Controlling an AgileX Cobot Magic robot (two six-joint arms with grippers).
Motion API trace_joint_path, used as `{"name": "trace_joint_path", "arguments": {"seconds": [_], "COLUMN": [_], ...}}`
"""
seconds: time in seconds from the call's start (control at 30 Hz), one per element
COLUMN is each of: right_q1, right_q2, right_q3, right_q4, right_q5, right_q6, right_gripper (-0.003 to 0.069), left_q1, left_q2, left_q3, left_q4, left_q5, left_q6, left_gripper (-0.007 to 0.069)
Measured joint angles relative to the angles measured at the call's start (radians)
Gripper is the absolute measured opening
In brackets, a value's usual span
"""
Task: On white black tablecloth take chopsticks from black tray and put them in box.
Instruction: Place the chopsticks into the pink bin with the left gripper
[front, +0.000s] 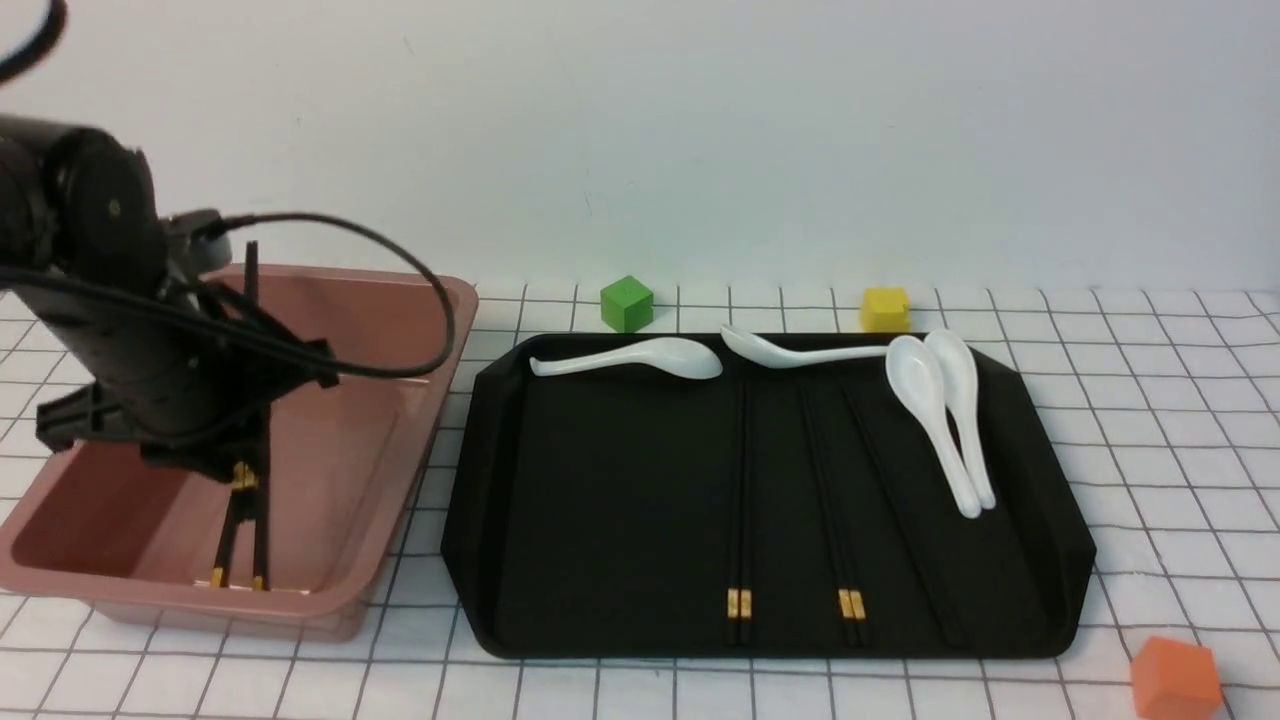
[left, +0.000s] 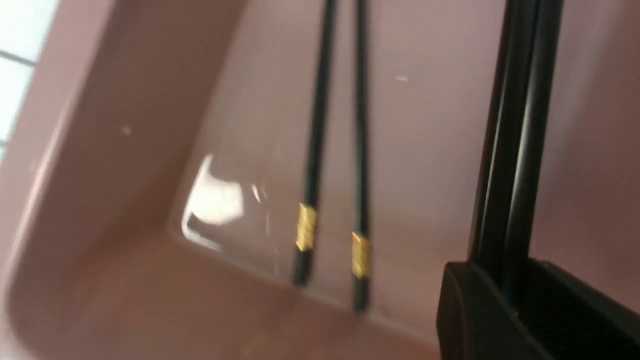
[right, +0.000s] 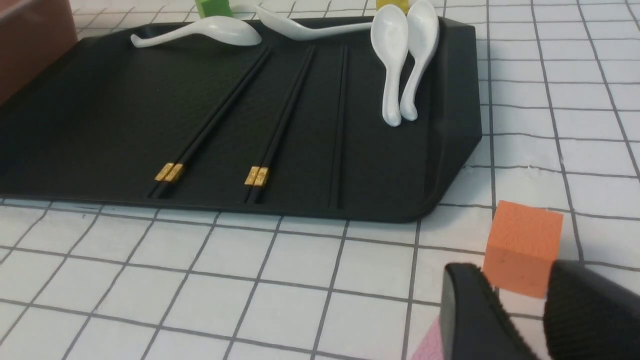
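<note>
The left gripper (front: 238, 455) clamps a roughly level chopstick pair (left: 512, 150) over the box (front: 455, 300), where a second pair (left: 306, 234) lies, while the right gripper (right: 520, 300) hovers slightly parted and empty.

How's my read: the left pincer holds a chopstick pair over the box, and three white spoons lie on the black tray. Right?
Not quite. The front view shows four white spoons on the black tray, not three. The left pincer does hold a chopstick pair over the box.
</note>
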Motion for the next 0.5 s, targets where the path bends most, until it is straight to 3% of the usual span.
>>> {"name": "trace_joint_path", "arguments": {"seconds": [0.13, 0.33, 0.43, 0.5], "right_q1": [0.0, 0.0, 0.0, 0.0], "right_q2": [0.0, 0.0, 0.0, 0.0], "right_q3": [0.0, 0.0, 0.0, 0.0], "right_q4": [0.0, 0.0, 0.0, 0.0], "right_q5": [0.0, 0.0, 0.0, 0.0], "right_q6": [0.0, 0.0, 0.0, 0.0], "right_gripper": [0.024, 0.024, 0.024, 0.024], "left_q1": [0.0, 0.0, 0.0, 0.0], "left_q2": [0.085, 0.138, 0.113, 0.071], "left_q3": [0.007, 0.009, -0.008, -0.031], "left_q4": [0.02, 0.025, 0.028, 0.027], "left_q5": [-0.038, -0.02, 0.036, 0.087], "left_q6": [-0.009, -0.063, -0.022, 0.024], "left_gripper": [0.0125, 0.0223, 0.0245, 0.0216]}}
